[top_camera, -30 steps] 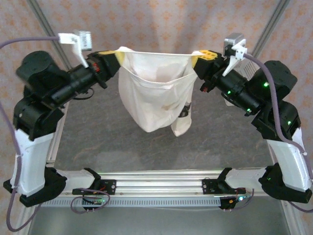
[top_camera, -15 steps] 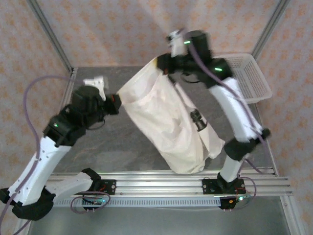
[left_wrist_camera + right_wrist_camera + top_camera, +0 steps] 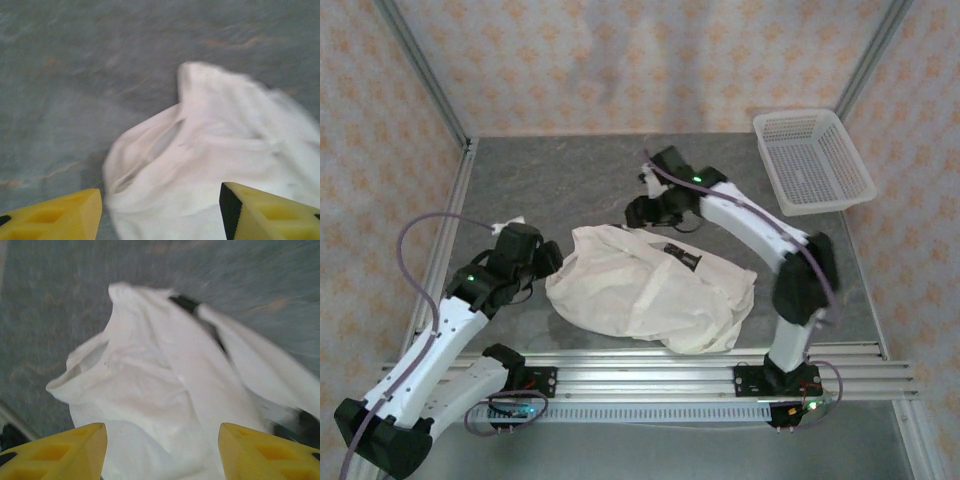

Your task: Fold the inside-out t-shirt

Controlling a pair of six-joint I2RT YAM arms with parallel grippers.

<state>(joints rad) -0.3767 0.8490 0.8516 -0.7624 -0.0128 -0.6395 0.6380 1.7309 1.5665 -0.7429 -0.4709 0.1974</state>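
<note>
The inside-out t-shirt [image 3: 640, 292] lies crumpled and roughly flat on the grey table, with a small black tag [image 3: 681, 256] showing near its far edge. My left gripper [image 3: 549, 260] hovers well above the shirt's left edge. In the left wrist view it [image 3: 160, 217] is open, its yellow fingers [image 3: 55, 217] wide apart over the white cloth [image 3: 215, 150] and gripping nothing. My right gripper [image 3: 638, 211] hovers at the shirt's far edge. It [image 3: 162, 452] is open too, with the cloth [image 3: 150, 390] loose below its yellow fingers [image 3: 265, 452].
A white plastic mesh basket [image 3: 812, 160] stands at the far right corner of the table. Bare grey tabletop [image 3: 550, 180] stretches behind and to the left of the shirt. The aluminium rail [image 3: 650, 375] runs along the near edge.
The shirt hung stretched between both shut grippers a second ago. Both arms swung down, the shirt came to rest on the table, and both grippers opened and let it go.
</note>
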